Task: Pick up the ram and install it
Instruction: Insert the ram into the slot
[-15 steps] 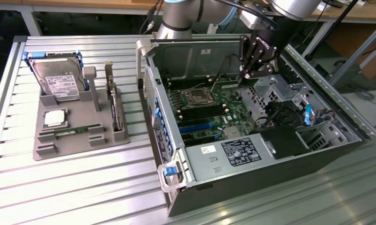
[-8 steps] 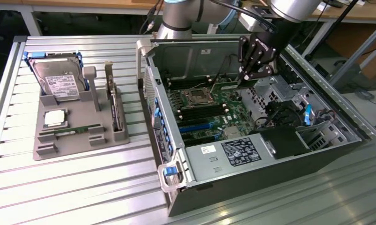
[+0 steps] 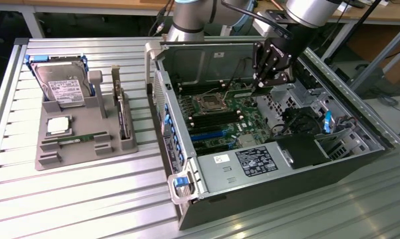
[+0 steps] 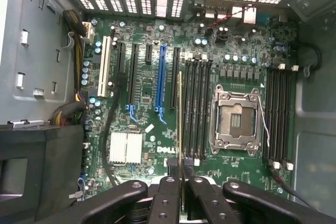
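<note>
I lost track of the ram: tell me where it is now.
The ram is clamped edge-on in the hand, held over the motherboard inside the open case, beside the black memory slots next to the empty CPU socket.

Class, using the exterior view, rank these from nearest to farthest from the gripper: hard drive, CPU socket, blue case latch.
Gripper, inside the case:
1. CPU socket, on the motherboard beside it.
2. Blue case latch, at the case's front corner.
3. Hard drive, on the grey holder at the exterior view's left.
</note>
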Robot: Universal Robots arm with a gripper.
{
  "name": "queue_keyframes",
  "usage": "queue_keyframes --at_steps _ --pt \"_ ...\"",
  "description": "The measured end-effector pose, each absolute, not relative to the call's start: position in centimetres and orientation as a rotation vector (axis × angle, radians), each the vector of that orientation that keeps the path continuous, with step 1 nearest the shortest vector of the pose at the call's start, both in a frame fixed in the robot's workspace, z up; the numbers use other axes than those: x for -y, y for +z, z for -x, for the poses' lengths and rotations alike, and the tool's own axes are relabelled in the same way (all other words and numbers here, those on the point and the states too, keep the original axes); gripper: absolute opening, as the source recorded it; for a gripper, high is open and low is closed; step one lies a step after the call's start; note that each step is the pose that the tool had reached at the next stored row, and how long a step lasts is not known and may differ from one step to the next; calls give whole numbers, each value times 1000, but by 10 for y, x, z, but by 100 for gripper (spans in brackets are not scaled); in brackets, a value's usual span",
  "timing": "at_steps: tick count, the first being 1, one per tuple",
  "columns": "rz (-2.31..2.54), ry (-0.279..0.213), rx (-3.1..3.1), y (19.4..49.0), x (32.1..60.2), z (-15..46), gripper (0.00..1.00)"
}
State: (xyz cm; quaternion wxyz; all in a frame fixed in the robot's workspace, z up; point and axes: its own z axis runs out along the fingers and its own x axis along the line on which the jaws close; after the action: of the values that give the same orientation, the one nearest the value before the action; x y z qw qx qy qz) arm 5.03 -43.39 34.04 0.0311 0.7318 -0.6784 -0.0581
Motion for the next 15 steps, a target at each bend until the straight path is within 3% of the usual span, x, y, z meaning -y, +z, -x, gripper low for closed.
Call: queue_keyframes --at_steps 15 --pt "-2255 -179 2090 329 434 -50 13"
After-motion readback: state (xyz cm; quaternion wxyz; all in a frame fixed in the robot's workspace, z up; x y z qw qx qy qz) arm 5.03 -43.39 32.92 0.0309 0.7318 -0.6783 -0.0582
